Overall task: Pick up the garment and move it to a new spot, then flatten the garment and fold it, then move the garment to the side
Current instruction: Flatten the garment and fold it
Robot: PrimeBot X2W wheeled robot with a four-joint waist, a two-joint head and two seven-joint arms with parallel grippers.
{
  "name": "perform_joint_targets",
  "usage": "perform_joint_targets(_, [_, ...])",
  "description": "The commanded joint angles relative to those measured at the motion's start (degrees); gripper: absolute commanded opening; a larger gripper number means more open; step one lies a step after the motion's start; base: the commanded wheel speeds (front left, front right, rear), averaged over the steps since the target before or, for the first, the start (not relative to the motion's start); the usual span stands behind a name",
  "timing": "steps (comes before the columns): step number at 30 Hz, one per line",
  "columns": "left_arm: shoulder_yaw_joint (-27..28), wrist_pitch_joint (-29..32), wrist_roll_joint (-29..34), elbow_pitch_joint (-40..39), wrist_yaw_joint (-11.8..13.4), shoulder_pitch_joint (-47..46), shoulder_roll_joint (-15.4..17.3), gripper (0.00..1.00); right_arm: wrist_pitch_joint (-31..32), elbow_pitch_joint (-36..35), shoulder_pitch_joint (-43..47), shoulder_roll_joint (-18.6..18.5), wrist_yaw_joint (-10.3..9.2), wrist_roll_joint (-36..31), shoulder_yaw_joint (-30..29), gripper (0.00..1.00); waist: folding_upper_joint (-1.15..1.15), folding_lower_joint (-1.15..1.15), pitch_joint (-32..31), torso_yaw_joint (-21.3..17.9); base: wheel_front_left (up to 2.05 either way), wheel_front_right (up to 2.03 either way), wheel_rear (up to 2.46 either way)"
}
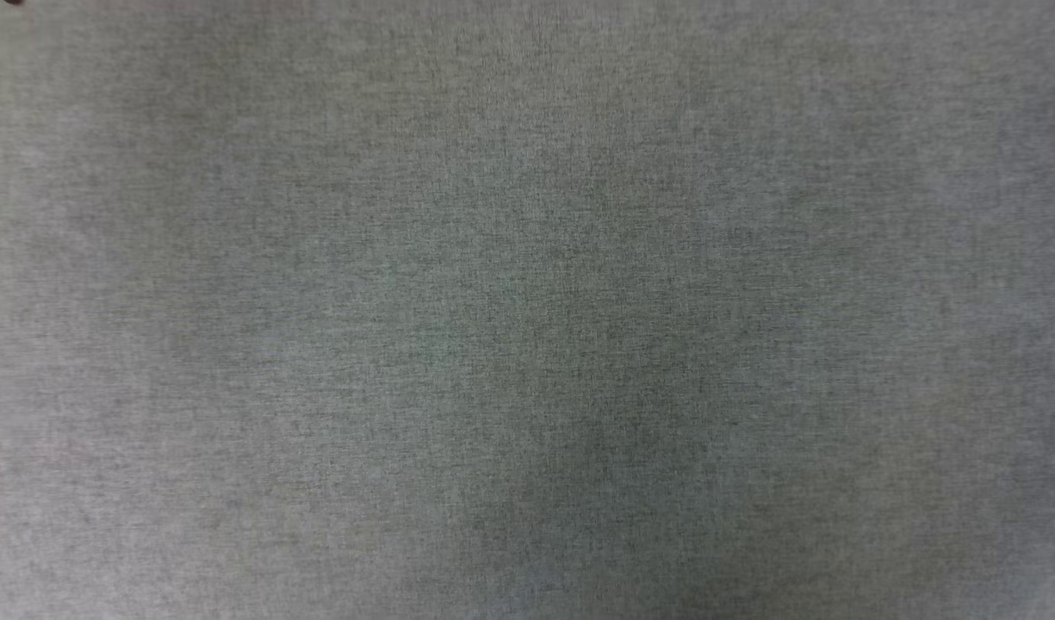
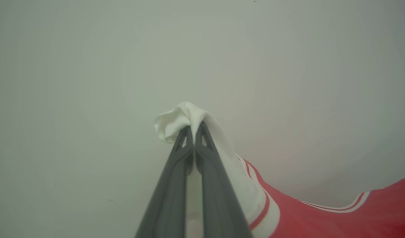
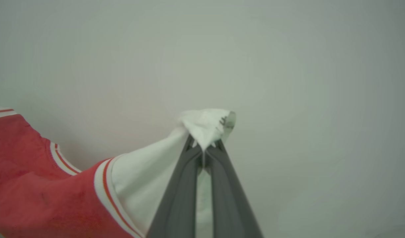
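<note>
Head view: a grey woven surface [image 1: 527, 310], heathered and evenly lit, with a faint darker patch low in the middle and a small dark speck [image 1: 12, 3] at the top left corner.

Left wrist view: the left gripper [image 2: 193, 127] has its two dark fingers pressed together on a bunched white sleeve [image 2: 176, 120] of the red jersey shirt [image 2: 321, 218]. White cloth puffs out above the fingertips. From there the sleeve runs down to the lower right, past red-and-white striped trim [image 2: 265, 205], into the red body, which sags across the bottom right corner. Behind lies a pale, blurred surface [image 2: 90, 82].

Right wrist view: the right gripper [image 3: 204, 147] is likewise clamped on a white sleeve [image 3: 146, 175], with a small label [image 3: 227, 120] bearing dark marks at the pinched tip. Here the red body [image 3: 40, 195] falls to the lower left, bordered by striped trim [image 3: 104, 185].

Whether the shirt's body touches the surface cannot be told.
</note>
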Motion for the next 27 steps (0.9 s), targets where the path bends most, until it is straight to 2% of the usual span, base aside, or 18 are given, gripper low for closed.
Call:
perform_joint_targets(1, [0.1, -0.5, -0.4, 1.4, -0.4, 0.9, -0.3, 0.00, -0.9, 1.5, -0.7, 0.3, -0.05, 1.0, 1.2, 0.00, 0.00, -0.02, 1.7, 0.0, 0.00, 0.00, 0.00])
perform_joint_targets(7, [-0.3, -1.1, -1.5, 6.4, -2.3, 3.7, -1.8, 0.00, -2.8, 6.5, 1.8, 1.0, -0.05, 5.3, 5.7, 0.00, 0.00, -0.02, 2.0, 0.4, 0.00, 0.00, 0.00])
perform_joint_targets(13, [-0.1, -1.8, -2.4, 9.7, -4.7, 11.8, -2.6, 0.00, -4.2, 7.3, 9.8, 0.0, -0.06, 11.1, 11.5, 0.00, 0.00, -0.02, -3.2, 1.0, 0.00, 0.00, 0.00])
perform_joint_targets(20, [3.8, -1.9, -4.9, 5.3, -6.3, 30.9, -3.7, 0.00, -5.4, 2.9, 27.4, -3.3, -0.05, 18.4, 18.1, 0.00, 0.00, -0.02, -14.4, 2.4, 0.00, 0.00, 0.00])
perform_joint_targets(27, [7.7, -1.9, -5.6, -3.9, -6.0, 54.5, -4.4, 0.00, -5.1, -4.9, 47.9, -6.0, -0.05, 22.7, 19.2, 0.00, 0.00, -0.02, -24.9, 2.1, 0.00, 0.00, 0.00])
